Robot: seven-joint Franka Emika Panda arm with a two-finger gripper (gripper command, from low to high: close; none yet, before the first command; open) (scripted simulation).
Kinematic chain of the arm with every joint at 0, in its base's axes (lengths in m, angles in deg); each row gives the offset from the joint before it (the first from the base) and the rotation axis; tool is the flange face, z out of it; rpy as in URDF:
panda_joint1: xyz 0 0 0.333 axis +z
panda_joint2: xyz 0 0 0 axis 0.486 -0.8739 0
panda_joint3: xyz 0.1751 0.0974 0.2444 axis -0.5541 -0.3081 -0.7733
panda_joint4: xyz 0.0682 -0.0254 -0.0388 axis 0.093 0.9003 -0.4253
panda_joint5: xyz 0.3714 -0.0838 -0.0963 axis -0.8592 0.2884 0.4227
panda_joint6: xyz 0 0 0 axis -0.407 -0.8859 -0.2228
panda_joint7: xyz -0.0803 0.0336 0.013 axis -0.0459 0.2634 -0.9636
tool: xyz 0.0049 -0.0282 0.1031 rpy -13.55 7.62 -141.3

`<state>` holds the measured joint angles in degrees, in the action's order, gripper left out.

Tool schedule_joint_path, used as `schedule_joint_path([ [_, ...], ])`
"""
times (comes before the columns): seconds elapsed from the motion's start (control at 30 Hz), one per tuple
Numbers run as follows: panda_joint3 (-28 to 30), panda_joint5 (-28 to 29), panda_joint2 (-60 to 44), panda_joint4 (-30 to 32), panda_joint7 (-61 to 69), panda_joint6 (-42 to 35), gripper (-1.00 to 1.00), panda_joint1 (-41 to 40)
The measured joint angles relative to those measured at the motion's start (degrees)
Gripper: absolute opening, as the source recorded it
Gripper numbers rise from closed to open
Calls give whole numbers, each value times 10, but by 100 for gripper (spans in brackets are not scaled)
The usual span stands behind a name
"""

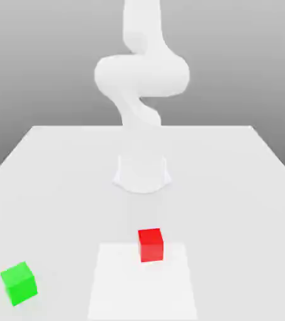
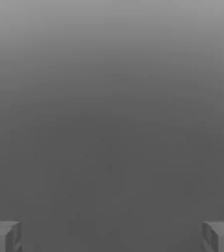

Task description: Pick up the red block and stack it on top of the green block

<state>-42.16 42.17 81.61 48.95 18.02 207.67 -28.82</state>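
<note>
Currently, red block (image 1: 151, 246): sitting on the tabletop (image 1: 232, 188), on the pale patch (image 1: 132, 288) close to that patch's far edge, well in from the tabletop's far edge
Pincer (image 2: 112, 237): spread wide, tips well apart with no block between them, so I count it as released and empty-handed
Red block from pincer: I judge it lies below and out in front of the arm base (image 1: 141, 175), almost straight out from it and away from the tabletop's far edge; my hand view looks onto grey backdrop (image 2: 112, 123), so I can't give an exact bearing from the tips
Arm (image 1: 142, 75): rising high over its base, the only one I have, so the reach falls to it
Red block's axis: cube-like, no long side I can pick out; its faces run nearly square to the tabletop's far edge, so I'd expect little wrist turn once I am pointing down
Green block (image 1: 20, 287): off the patch, toward the tabletop's edge on the exterior view's left, well apart from red and visibly turned, so the stack may want a twist
My next move: swing the hand down over red and line up before lowering; coming in off-centre could shove it
</note>
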Motion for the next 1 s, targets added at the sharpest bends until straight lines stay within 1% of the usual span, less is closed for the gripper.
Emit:
schedule_joint_path([
  [0.37,0,-1,-193,194,31,150,0,16],
  [0.53,-1,-1,-302,290,46,232,0,23],
  [0.6,-3,0,-376,310,50,289,0,25],
  [0.77,-1,1,-497,306,52,389,0,27],
  [0.8,-1,1,-517,303,51,407,-100,28],
  [1.0,-1,4,-527,302,49,415,-100,28],
])
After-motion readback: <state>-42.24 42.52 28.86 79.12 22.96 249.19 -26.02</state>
